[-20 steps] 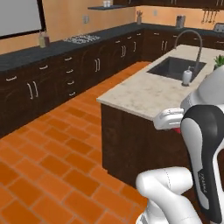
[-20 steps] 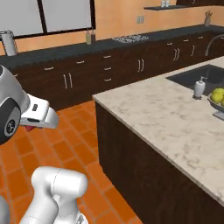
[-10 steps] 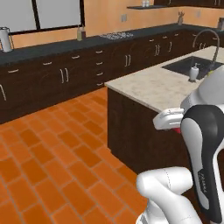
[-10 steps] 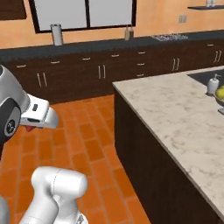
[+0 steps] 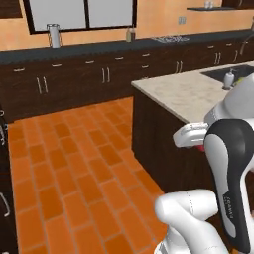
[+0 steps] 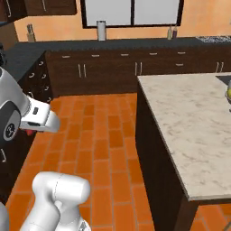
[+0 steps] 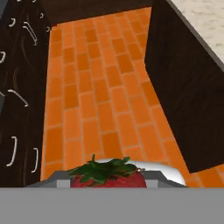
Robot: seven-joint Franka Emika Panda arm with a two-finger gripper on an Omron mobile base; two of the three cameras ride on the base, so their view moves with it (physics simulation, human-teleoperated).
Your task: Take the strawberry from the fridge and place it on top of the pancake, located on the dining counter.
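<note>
The strawberry (image 7: 107, 175), bright red with green leaves, sits between the jaws at the bottom of the hand view. My gripper (image 5: 198, 146) is shut on it and held close to the arm, above the orange floor beside the dining counter (image 5: 183, 94). From the other side, a sliver of red strawberry (image 6: 29, 132) peeks below the white hand. The dining counter (image 6: 194, 117) has a beige marbled top on a dark base, and its near end lies right of the gripper. The fridge and the pancake are out of view.
Black-topped wall counters (image 5: 99, 49) with dark cabinets run along the back wall, with a metal canister (image 5: 53, 35) on top. Orange tile floor (image 5: 74, 163) lies between them and the island. A soap dispenser (image 5: 228, 78) stands by the inset sink (image 5: 235, 72).
The whole picture has swung: the base has turned, so the island has slid right and more wall counter shows. The gripper keeps the strawberry and its pose against the arm.
</note>
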